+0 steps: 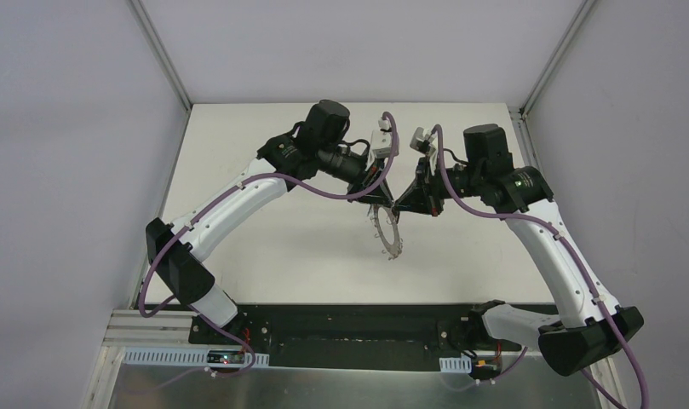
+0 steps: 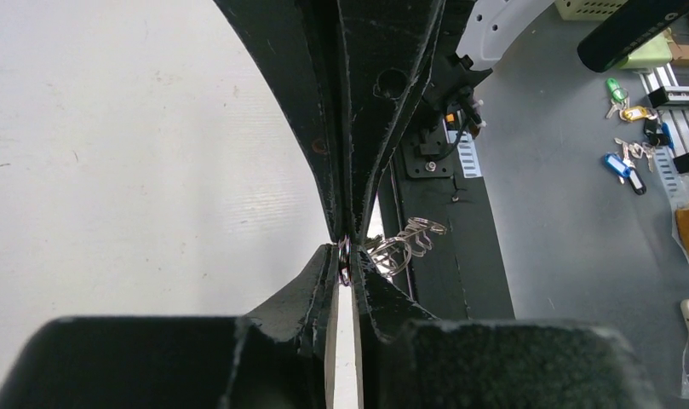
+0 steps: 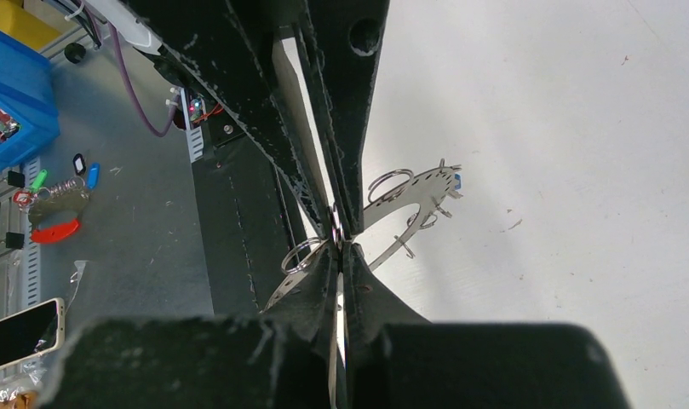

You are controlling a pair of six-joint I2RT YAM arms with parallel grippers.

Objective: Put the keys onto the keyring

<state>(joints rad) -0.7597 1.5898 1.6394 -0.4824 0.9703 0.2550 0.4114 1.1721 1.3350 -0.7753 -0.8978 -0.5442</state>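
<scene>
The two arms meet above the middle of the white table [image 1: 272,256], and the flat grey metal keyring [image 1: 390,241] with small wire loops around its rim is held in the air between them, tilted on its edge and not touching the surface.

The left gripper [image 1: 380,201] comes to its top from the left. In the left wrist view this gripper [image 2: 345,253] has its black fingers slightly apart around a thin metal loop, and some wire loops [image 2: 409,239] of the keyring stick out just beside the tips.

The right gripper [image 1: 397,207] reaches in from the right. In its own view the right gripper [image 3: 339,237] is clenched on a small wire loop of the keyring [image 3: 422,189], which spreads out to both sides of the fingers.

At the far rim of the ring sits a tiny blue piece [image 3: 456,181]; it is too small to say if it is a key head. I see a black-headed key on the floor in both wrist views.

Beyond the table edge some coloured key tags [image 2: 620,167] lie on the grey floor, near a blue plastic bin [image 3: 17,94] and a phone [image 3: 21,332]. Any writing on them is too small to read.
</scene>
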